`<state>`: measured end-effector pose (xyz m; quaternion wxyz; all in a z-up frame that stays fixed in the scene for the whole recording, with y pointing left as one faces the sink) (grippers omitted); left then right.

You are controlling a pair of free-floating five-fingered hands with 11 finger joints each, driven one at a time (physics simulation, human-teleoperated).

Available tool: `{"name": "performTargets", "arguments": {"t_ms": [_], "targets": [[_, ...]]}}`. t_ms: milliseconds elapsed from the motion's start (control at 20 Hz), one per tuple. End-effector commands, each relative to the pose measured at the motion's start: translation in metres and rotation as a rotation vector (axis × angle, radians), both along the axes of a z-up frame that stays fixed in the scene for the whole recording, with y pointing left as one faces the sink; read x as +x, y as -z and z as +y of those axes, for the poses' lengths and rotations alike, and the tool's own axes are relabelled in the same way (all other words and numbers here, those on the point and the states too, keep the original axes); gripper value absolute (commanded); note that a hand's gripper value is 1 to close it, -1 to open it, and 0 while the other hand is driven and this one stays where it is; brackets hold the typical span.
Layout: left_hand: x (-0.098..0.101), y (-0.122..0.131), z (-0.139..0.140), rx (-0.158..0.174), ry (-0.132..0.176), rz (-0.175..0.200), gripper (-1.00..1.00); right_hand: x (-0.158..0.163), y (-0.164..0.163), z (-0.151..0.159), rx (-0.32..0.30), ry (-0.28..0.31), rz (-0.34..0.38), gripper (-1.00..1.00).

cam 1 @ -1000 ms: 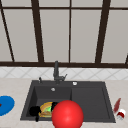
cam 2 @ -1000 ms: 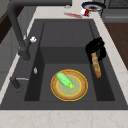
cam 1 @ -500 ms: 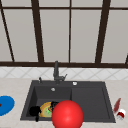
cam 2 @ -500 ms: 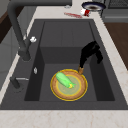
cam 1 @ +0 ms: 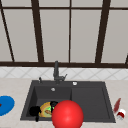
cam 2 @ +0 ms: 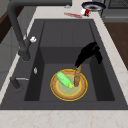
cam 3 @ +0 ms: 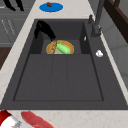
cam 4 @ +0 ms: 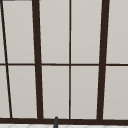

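In the sink's left basin lies a yellow-rimmed plate (cam 2: 68, 96) (cam 3: 68, 43) (cam 1: 43, 110) with a green cucumber (cam 2: 64, 79) (cam 3: 63, 48) on it. My right hand (cam 2: 87, 52) (cam 3: 43, 28) (cam 1: 53, 103) reaches in from the basin's front side. Its fingers pinch the top of a brown stick (cam 2: 77, 76) (cam 3: 52, 48). The stick stands almost upright, its lower end resting on the plate beside the cucumber. My left hand (cam 1: 35, 111) (cam 3: 13, 3) hangs idle in the air before the sink's left front corner, with its fingers relaxed and pointing down.
A dark faucet (cam 1: 56, 71) (cam 2: 18, 37) rises behind the sink (cam 1: 90, 100). A blue plate (cam 1: 5, 105) (cam 3: 51, 7) lies on the left counter. A red strip (cam 1: 116, 105) and a red-and-white item (cam 1: 121, 113) lie on the right counter. A large red ball (cam 1: 67, 115) covers the sink's front edge.
My right hand has carried the brown stick from the basin's front wall toward the plate, turning it upright until its lower end rests on the plate. The left hand has stayed still.
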<state>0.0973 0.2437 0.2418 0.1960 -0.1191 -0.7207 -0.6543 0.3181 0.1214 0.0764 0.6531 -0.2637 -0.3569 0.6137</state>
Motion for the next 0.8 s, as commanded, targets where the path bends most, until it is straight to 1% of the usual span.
{"name": "performTargets", "arguments": {"t_ms": [0, 50, 100, 200, 350, 400, 450, 500, 550, 600, 750], "targets": [[0.000, 0.000, 0.000, 0.000, 0.000, 0.000, 0.00, 0.000, -0.003, 0.004, -0.048, -0.017, -0.017, -1.00], [0.000, 0.000, 0.000, 0.000, 0.000, 0.000, 0.00, 0.000, -0.007, 0.001, -0.056, -0.018, -0.027, -1.00], [0.000, 0.000, 0.000, 0.000, 0.000, 0.000, 0.00, 0.000, -0.008, 0.001, -0.055, -0.020, -0.023, -1.00], [0.000, 0.000, 0.000, 0.000, 0.000, 0.000, 0.00, 0.000, -0.011, -0.005, -0.042, -0.029, -0.019, -1.00], [0.000, 0.000, 0.000, 0.000, 0.000, 0.000, 0.00, 0.001, -0.015, -0.021, 0.001, -0.058, -0.022, -1.00], [0.000, 0.000, 0.000, 0.000, 0.000, 0.000, 0.00, 0.001, -0.018, -0.025, 0.011, -0.057, -0.021, -1.00], [0.000, 0.000, 0.000, 0.000, 0.000, 0.000, 0.00, 0.005, -0.015, -0.018, 0.027, -0.051, 0.004, -1.00], [0.000, 0.000, 0.000, 0.000, 0.000, 0.000, 0.00, 0.006, -0.019, -0.014, 0.023, -0.028, 0.050, -1.00], [0.000, 0.000, 0.000, 0.000, 0.000, 0.000, 0.00, 0.008, -0.017, -0.014, 0.020, -0.029, 0.043, -1.00], [0.000, 0.000, 0.000, 0.000, 0.000, 0.000, 0.00, 0.005, -0.016, -0.016, 0.016, -0.028, 0.002, -1.00], [0.000, 0.000, 0.000, 0.000, 0.000, 0.000, 0.00, 0.010, -0.016, -0.018, 0.011, -0.032, 0.000, -1.00]]}}
